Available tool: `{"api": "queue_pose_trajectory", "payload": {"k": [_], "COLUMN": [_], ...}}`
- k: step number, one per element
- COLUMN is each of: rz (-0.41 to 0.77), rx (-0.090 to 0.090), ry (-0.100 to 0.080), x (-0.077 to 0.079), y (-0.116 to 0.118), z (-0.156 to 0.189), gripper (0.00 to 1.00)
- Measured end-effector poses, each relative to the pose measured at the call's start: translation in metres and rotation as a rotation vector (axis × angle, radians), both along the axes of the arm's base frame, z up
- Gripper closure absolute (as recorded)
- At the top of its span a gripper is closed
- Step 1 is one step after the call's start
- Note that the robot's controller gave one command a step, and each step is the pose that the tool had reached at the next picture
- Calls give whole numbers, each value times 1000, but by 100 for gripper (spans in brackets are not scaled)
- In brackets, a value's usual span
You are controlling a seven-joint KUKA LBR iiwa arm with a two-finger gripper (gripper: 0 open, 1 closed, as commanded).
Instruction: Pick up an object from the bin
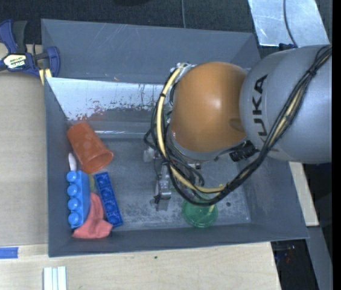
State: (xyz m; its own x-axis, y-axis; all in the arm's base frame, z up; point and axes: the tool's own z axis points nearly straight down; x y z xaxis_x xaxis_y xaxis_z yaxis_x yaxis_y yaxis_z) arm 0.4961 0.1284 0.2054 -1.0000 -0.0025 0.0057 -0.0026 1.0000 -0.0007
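Observation:
My gripper (162, 193) hangs low over the bare middle of the bin floor, its metal fingers showing below the orange cover. A green round thing (199, 215) lies just to its right by the bin's front wall, partly hidden by cables. A dark blue studded brick (107, 199) lies a hand's width to its left. I see nothing between the fingers.
At the bin's left lie an orange cup (89, 147) on its side, a light blue studded brick (77, 198), a pink soft thing (93, 223) and a small white piece (72, 161). The arm and its orange cover hide the bin's right half.

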Motion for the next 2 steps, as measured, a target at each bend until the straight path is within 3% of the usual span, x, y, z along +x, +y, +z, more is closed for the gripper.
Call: {"api": "queue_pose_trajectory", "payload": {"k": [1, 2], "rz": [-2, 60], "rx": [2, 2], "ry": [-8, -13], "x": [2, 34], "y": [-1, -66], "z": [4, -59], "gripper": [0, 0]}}
